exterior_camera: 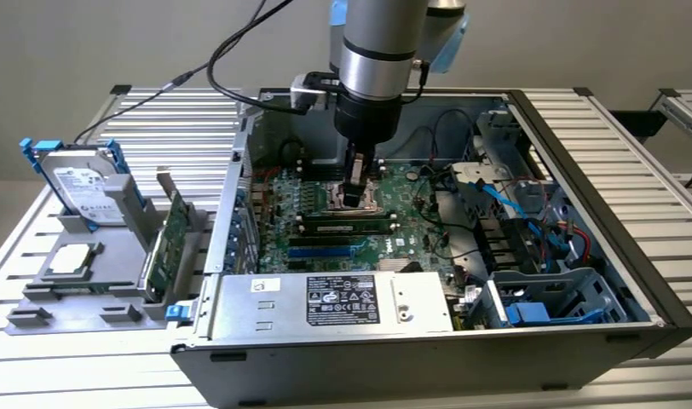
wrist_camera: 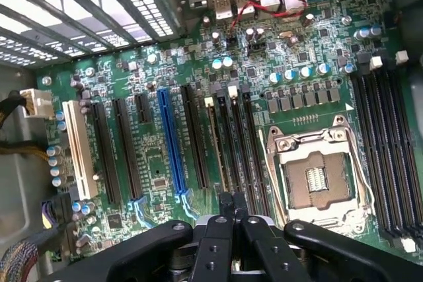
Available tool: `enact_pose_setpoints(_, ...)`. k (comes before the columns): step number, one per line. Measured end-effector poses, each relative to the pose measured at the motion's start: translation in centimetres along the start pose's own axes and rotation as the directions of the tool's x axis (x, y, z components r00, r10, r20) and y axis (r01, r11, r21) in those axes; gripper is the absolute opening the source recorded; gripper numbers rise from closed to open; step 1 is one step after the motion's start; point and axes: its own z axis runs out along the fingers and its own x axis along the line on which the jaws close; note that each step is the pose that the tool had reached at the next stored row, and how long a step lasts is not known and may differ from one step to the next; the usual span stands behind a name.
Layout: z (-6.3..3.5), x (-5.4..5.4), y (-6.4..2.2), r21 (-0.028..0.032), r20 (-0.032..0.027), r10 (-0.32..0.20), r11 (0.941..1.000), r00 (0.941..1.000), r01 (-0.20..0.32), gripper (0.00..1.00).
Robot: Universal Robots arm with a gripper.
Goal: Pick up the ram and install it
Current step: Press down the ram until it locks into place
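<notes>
The ram point(exterior_camera: 348, 227) is a narrow green stick with dark chips. It stands on edge in a black motherboard slot beside the CPU socket point(exterior_camera: 348, 198), inside the open computer case. In the wrist view the ram point(wrist_camera: 217, 143) shows edge-on as a thin line in a slot just beside the socket point(wrist_camera: 316, 179). My gripper point(exterior_camera: 359, 194) hangs straight down over the socket area, a little above and behind the ram. Its fingers point(wrist_camera: 225, 219) are pressed together with nothing between them, so my gripper point(wrist_camera: 232, 204) is shut.
The case walls point(exterior_camera: 573, 153) surround the board, with a silver power supply point(exterior_camera: 335, 298) at the front and a drive cage with blue cables point(exterior_camera: 539, 290) on the exterior view's right. Outside, at the exterior view's left, a grey holder point(exterior_camera: 79, 285) carries a hard drive point(exterior_camera: 84, 183) and a wide green card point(exterior_camera: 170, 243).
</notes>
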Motion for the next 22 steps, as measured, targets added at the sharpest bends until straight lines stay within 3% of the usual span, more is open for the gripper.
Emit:
enact_pose_setpoints(5,0.0,0.0,0.0,-0.0037,0.0035,0.066,0.9978,0.9978,-0.066,0.11)
enact_pose_setpoints(11,-0.01,0.01,0.0,-0.0057,0.0033,0.139,0.9903,0.9903,-0.139,0.11)
enact_pose_setpoints(16,0.0,0.0,0.0,-0.004,0.0005,0.195,0.9808,0.9809,-0.195,0.11)
enact_pose_setpoints(22,0.0,0.0,0.0,0.0001,-0.0039,0.261,0.9653,0.9653,-0.261,0.11)
